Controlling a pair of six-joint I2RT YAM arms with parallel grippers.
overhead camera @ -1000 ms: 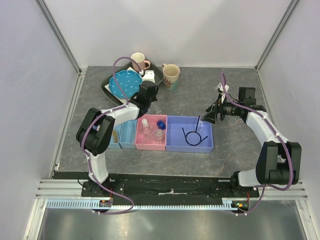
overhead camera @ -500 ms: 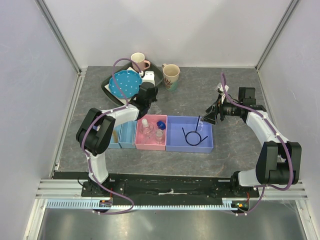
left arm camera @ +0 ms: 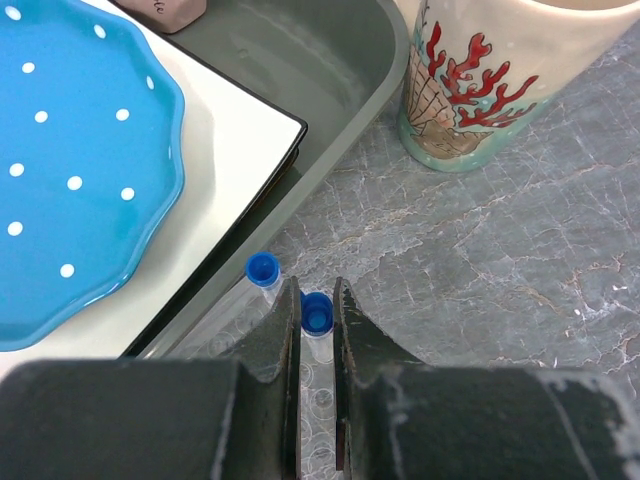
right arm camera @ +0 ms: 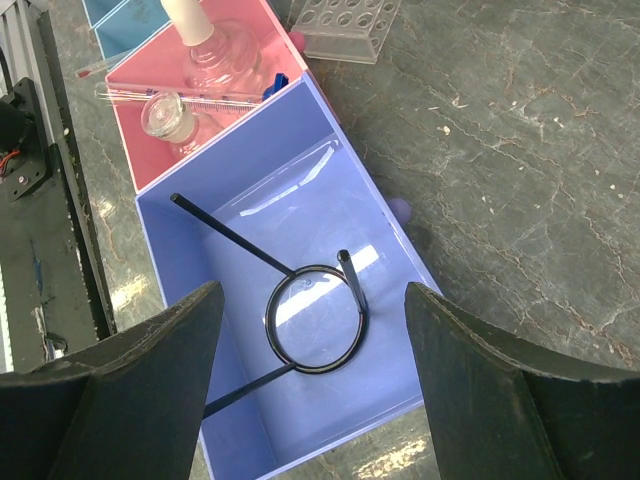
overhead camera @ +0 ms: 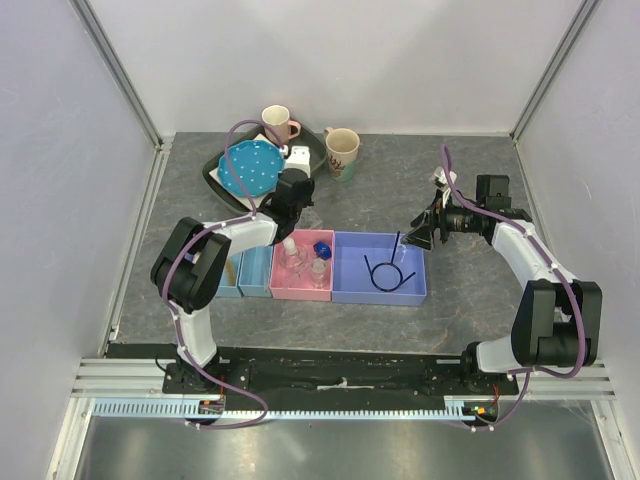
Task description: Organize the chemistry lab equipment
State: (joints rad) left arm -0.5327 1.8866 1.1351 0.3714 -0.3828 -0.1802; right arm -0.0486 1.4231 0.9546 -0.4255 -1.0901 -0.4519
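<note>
My left gripper (left arm camera: 316, 290) is shut on a blue-capped tube (left arm camera: 317, 314) that stands in the clear welled tray (left arm camera: 215, 325); a second blue-capped tube (left arm camera: 262, 268) stands just to its left. In the top view this gripper (overhead camera: 291, 200) is behind the pink bin (overhead camera: 300, 290). My right gripper (right arm camera: 312, 288) is open and empty above the lavender bin (right arm camera: 240, 420), which holds the black looped wire (right arm camera: 228, 233). The pink bin (right arm camera: 130, 140) holds small clear bottles (right arm camera: 215, 65) and a blue cap-like piece (overhead camera: 322, 247).
A blue dotted plate (left arm camera: 70, 170) lies on a white square plate in a grey tray (left arm camera: 330, 80) just left of my left gripper. A beige mug (left arm camera: 490, 90) stands to the right of it, a pink mug (overhead camera: 277, 123) behind. Two blue bins (overhead camera: 256, 270) sit left of the pink bin.
My left gripper has barely moved, by the grey tray. The right arm has not moved.
</note>
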